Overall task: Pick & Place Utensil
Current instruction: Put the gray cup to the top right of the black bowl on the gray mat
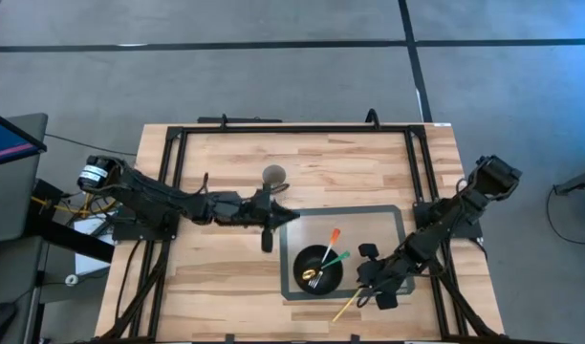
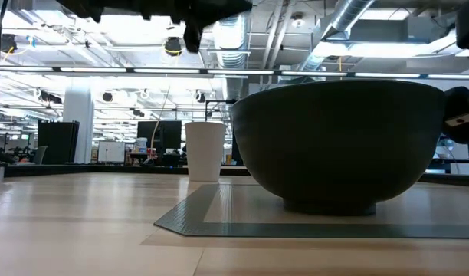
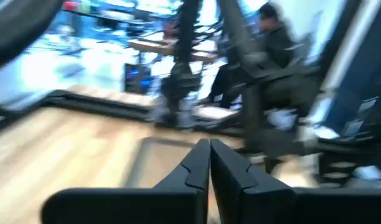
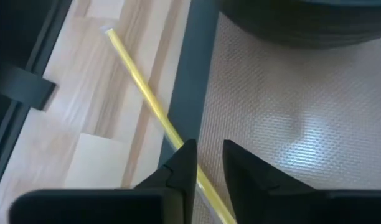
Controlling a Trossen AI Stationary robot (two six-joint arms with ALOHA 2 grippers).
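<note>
A yellow utensil (image 1: pixel 347 308) lies slanting near the table's near edge, its long thin handle (image 4: pixel 141 81) crossing the edge of a grey mat (image 1: pixel 369 225). My right gripper (image 1: pixel 369 290) is low over it, slightly open around the handle. On the mat stands a dark bowl (image 1: pixel 318 269), which holds an orange-handled utensil (image 1: pixel 331 239) and a green-handled utensil (image 1: pixel 336 257). A white paper cup (image 1: pixel 273 175) stands upright beyond the mat. My left gripper (image 1: pixel 267 241) hovers shut at mid-table, above the mat's left corner, and touches nothing. My right gripper has the yellow utensil's handle (image 4: pixel 206 186) between its two fingers, which come slanting down from the table's right side. The handle runs obliquely through the narrow gap, partly hidden under one fingertip (image 4: pixel 184 158). Its free end (image 4: pixel 111 32) rests on the bare wood, and the handle lies low across the mat's edge.
The bowl (image 2: pixel 342 138) sits just left of my right gripper, with the cup (image 2: pixel 204 149) farther back. A black frame rail runs around the table. Bare wood lies to the mat's left and in front of it. A person sits in the room beyond the table (image 3: pixel 271 37).
</note>
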